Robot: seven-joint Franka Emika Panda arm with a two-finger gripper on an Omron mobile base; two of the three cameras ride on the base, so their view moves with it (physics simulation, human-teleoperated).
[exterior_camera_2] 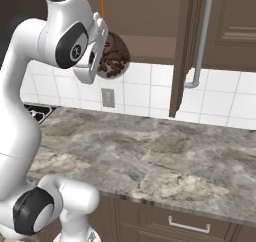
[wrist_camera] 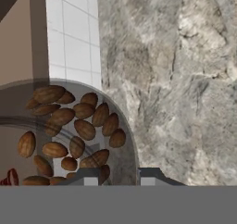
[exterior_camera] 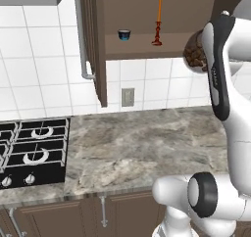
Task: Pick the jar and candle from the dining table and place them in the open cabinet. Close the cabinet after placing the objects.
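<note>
The open dark brown wooden wall cabinet [exterior_camera: 147, 47] has one shelf board inside. On this shelf stands a thin orange taper candle with a small dark red-brown ornate base [exterior_camera: 158, 23], upright. A small dark blue cup [exterior_camera: 124, 35] stands on the same shelf, to the left of the candle and apart from it. Below the cabinet lies a wide grey-brown veined marble counter [exterior_camera: 147, 143]. A black gas hob [exterior_camera: 32, 150] is set in its left part.
</note>
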